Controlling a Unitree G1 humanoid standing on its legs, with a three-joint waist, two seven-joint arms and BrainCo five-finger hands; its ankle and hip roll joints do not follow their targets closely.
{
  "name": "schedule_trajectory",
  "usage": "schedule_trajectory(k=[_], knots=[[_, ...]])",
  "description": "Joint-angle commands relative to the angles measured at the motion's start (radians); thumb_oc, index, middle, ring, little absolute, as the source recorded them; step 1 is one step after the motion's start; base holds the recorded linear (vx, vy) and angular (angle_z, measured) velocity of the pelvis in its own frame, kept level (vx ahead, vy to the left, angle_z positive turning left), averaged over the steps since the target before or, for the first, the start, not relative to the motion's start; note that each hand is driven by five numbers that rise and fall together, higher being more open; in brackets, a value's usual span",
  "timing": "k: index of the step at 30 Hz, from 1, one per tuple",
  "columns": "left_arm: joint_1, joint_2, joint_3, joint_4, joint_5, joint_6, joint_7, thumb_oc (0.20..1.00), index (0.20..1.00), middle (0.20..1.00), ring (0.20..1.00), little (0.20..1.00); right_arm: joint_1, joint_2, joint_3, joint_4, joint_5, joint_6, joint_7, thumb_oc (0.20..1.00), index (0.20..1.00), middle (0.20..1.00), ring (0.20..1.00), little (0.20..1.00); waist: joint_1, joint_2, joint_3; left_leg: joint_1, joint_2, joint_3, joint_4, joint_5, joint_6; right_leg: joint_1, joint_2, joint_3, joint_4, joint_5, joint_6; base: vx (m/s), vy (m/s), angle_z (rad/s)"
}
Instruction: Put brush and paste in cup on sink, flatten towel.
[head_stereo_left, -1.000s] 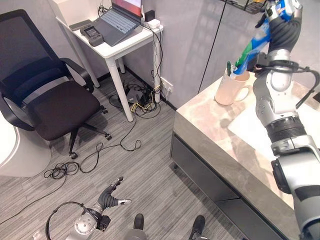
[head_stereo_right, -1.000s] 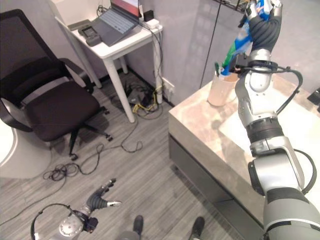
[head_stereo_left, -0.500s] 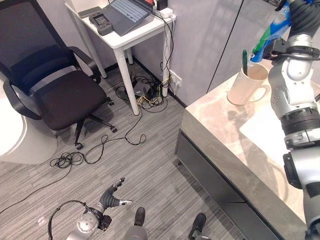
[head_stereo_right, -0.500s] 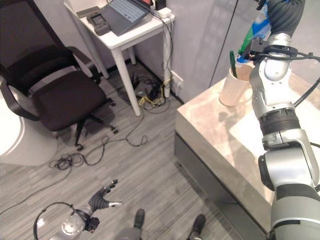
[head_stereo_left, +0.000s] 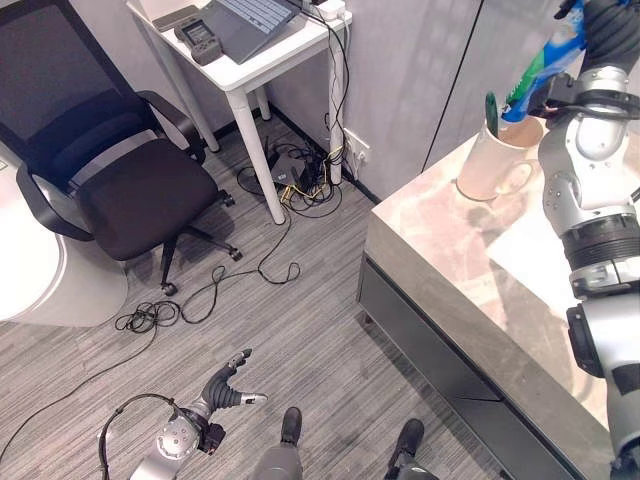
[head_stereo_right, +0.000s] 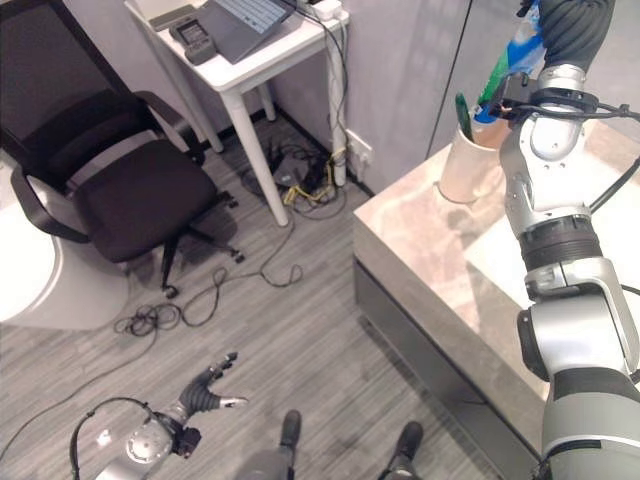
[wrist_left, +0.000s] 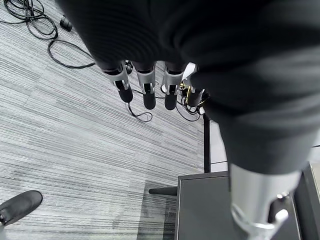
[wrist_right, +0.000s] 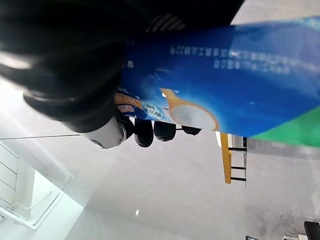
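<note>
While my right hand (head_stereo_left: 600, 25) grips the blue-and-green toothpaste tube (head_stereo_left: 535, 72) slanting down toward the cream ceramic cup (head_stereo_left: 497, 160) on the marble desk (head_stereo_left: 440, 240), its lower end sits just above the rim.

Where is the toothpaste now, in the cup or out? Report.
Out. The toothpaste tube slants down with its lower end just above the cup's rim beside the toothbrush, its upper end in the right hand.
</note>
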Motion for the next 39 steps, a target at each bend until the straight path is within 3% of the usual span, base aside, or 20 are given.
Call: schedule_trajectory(k=[1, 19, 39], knots=[[-0.024, 0.047, -0.024, -0.037, 0.029, -0.037, 0.013, 1.0, 1.0, 1.0, 1.0, 1.0, -0.1, -0.063, 0.019, -0.074, -0.047, -0.049, -0.008, 0.2, 0.2, 0.2, 0.2, 0.2, 0.007, -0.094, 0.013, 0.022, 0.002, -0.005, 0.001, 0.001, -0.035, 0.141, -0.028, 0.024, -0.001, -0.054, 0.072, 0.0, 0.0, 0.0], [0.046, 0.09, 0.044, -0.236, -0.005, -0.035, -0.023, 1.0, 1.0, 1.0, 1.0, 1.0, -0.035, -0.048, 0.009, -0.094, -0.109, -0.029, -0.008, 0.2, 0.2, 0.2, 0.2, 0.2, -0.002, -0.082, 0.027, 0.024, 0.0, -0.001, 0.001, -0.003, -0.027, 0.134, -0.034, 0.033, -0.001, -0.052, 0.068, 0.0, 0.001, 0.0], [0.022, 0.054, 0.019, -0.166, 0.014, -0.029, -0.004, 1.0, 1.0, 1.0, 1.0, 1.0, 0.029, -0.006, -0.019, -0.061, -0.102, -0.017, 0.001, 0.2, 0.2, 0.2, 0.2, 0.2, -0.018, -0.068, 0.033, 0.038, -0.007, 0.012, 0.001, -0.011, -0.02, 0.137, -0.04, 0.043, -0.001, -0.049, 0.066, 0.0, 0.001, -0.01]])
